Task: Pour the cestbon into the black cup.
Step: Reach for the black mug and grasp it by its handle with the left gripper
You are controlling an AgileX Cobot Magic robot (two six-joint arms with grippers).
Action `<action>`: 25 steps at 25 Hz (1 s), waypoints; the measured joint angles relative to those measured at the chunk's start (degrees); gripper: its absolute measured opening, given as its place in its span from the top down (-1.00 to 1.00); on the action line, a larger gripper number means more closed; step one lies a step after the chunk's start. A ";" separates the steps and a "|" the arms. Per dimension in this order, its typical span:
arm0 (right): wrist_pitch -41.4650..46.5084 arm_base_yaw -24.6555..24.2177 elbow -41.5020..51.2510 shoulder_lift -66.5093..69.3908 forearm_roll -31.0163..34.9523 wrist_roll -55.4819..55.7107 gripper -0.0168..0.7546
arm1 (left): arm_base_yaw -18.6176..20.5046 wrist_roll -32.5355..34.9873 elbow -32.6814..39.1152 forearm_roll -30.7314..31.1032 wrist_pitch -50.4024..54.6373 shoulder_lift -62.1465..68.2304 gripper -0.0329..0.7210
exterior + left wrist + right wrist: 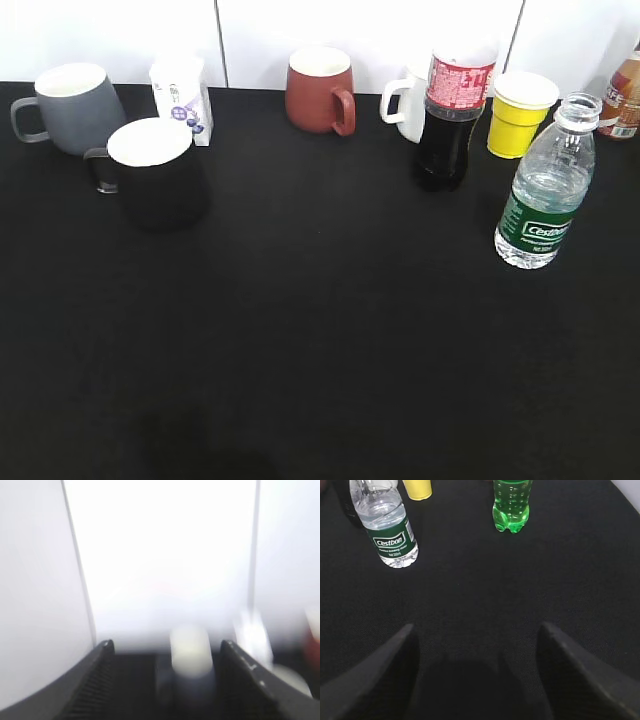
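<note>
The cestbon (545, 190), a clear capless bottle with a green label, stands upright at the right of the black table. It also shows at the upper left of the right wrist view (387, 525). The black cup (155, 175), white inside, stands at the left with its handle to the left. Neither gripper shows in the exterior view. My right gripper (477, 625) is open and empty, low over the table, with the cestbon ahead to its left. My left gripper (167, 642) is open and empty. A blurred dark cup with a pale top (190, 652) lies ahead of it.
A grey mug (70, 105) and a small white carton (182, 95) stand behind the black cup. A red-brown mug (320, 90), white mug (405, 100), cola bottle (450, 120), yellow cup (520, 115) and brown bottle (625, 95) line the back. A green bottle (511, 505) stands right of the cestbon.
</note>
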 joint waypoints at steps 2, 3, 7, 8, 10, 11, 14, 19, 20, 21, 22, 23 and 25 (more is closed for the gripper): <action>0.00 0.00 0.00 0.00 0.00 0.00 -0.48 | -1.47 0.01 0.00 0.00 -15.09 12.07 -0.40; 0.00 0.00 0.00 0.00 0.00 0.00 -0.48 | -3.39 0.01 0.00 0.00 -18.56 18.53 -0.39; 0.00 0.00 0.00 0.00 0.00 0.00 -0.48 | -11.33 0.01 6.83 -4.70 -34.19 34.22 -0.39; 0.00 0.00 0.00 0.00 0.00 0.00 -0.48 | -12.12 -0.12 10.92 -5.43 -39.46 36.40 -0.39; 0.00 0.00 0.00 0.00 0.00 0.00 -0.48 | -12.48 -1.10 17.37 -6.05 -45.68 39.77 -0.39; 0.00 0.00 0.00 0.00 0.00 0.00 -0.48 | -12.48 -1.83 18.64 -6.05 -46.74 42.03 -0.39; 0.00 0.00 0.00 0.00 0.00 0.00 -0.48 | -12.48 -6.91 18.99 -3.56 -54.24 50.74 -0.38; 0.00 0.00 0.00 0.00 0.00 0.00 -0.48 | -12.48 -7.47 18.79 -2.51 -72.51 64.72 -0.34; 0.00 0.00 0.00 0.00 0.00 0.00 -0.48 | -12.48 -7.50 17.83 -2.38 -73.13 66.85 -0.33; 0.00 0.00 0.00 0.00 0.00 0.00 -0.48 | -12.48 -7.50 16.39 -2.33 -73.41 69.00 -0.32; 0.00 0.00 0.00 0.00 0.00 0.00 -0.48 | -12.48 -7.54 14.98 -2.28 -73.63 70.64 -0.30; 0.00 0.00 0.00 0.00 0.00 0.00 -0.48 | -12.48 -7.54 14.05 -2.22 -73.73 72.11 -0.28; 0.00 0.00 0.00 0.00 0.00 0.00 -0.48 | -12.48 -7.54 12.82 -2.15 -74.08 74.34 -0.27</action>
